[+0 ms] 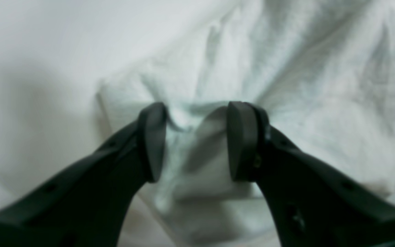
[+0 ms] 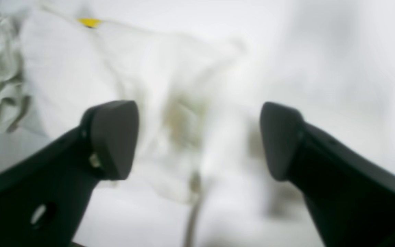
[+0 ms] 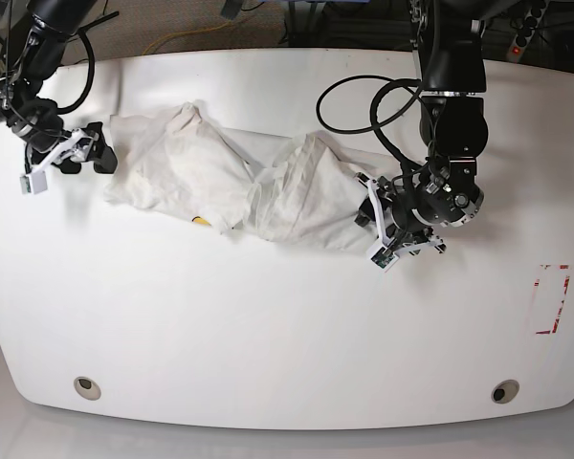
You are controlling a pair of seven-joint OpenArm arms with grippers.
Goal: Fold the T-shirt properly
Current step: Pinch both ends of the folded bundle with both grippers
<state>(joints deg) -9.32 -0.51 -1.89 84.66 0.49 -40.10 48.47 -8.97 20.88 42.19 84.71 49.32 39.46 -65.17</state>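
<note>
The off-white T-shirt [image 3: 230, 182] lies crumpled in a long bunch across the back half of the white table [image 3: 268, 335]. A small yellow label [image 3: 201, 221] peeks out at its front edge. At the shirt's right end, my left gripper [image 3: 371, 225] holds a bunched fold of cloth; the left wrist view shows that fold [image 1: 197, 151] filling the gap of the left gripper [image 1: 196, 113]. My right gripper [image 3: 103, 153] stands open at the shirt's left edge. In the right wrist view, the right gripper [image 2: 197, 109] has nothing between its fingers, and the blurred shirt [image 2: 63, 68] and yellow label [image 2: 89, 22] lie beyond.
A red-outlined rectangle [image 3: 552, 298] is marked near the table's right edge. Two round holes [image 3: 87, 386] [image 3: 504, 391] sit near the front edge. Black cables [image 3: 364, 105] loop from the arm on the right over the back of the table.
</note>
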